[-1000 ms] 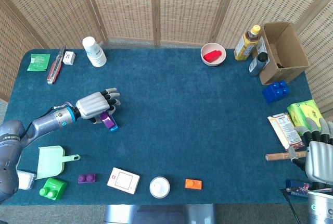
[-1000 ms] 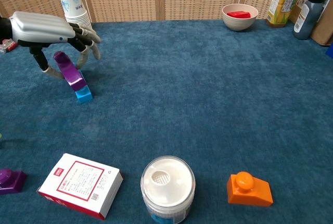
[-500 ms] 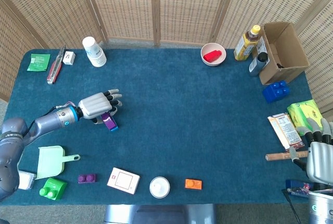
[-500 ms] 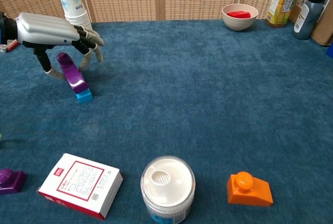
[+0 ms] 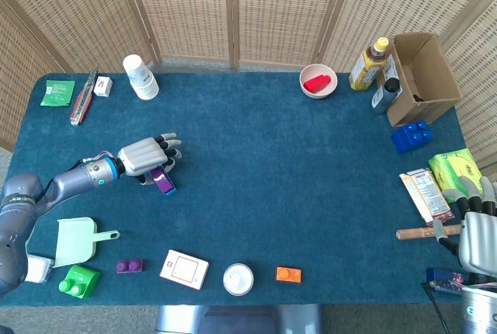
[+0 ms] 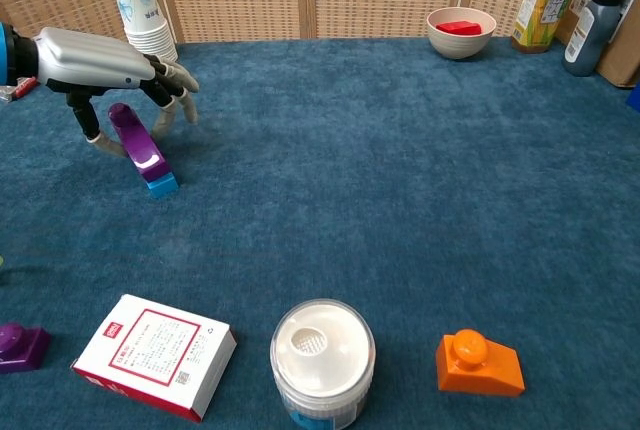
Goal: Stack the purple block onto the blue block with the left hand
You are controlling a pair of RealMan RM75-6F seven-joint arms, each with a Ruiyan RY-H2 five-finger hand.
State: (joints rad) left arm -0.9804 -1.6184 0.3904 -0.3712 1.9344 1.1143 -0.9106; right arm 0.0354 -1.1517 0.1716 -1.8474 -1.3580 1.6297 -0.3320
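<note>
- The left hand [image 5: 146, 157] has a ribbed silver-grey back shell and dark fingers [image 6: 178, 78] with pale grey tips.
- A blue ring marks its wrist, behind which runs a grey, rounded forearm.
- The right hand [image 5: 475, 229] shows the same silver shell and grey fingers.

bright, even light | soft faint shadows | sharp focus | no glare

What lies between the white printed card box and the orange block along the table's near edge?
A white round lidded jar stands between the white printed box and orange block, clearest in the chest view.
</note>
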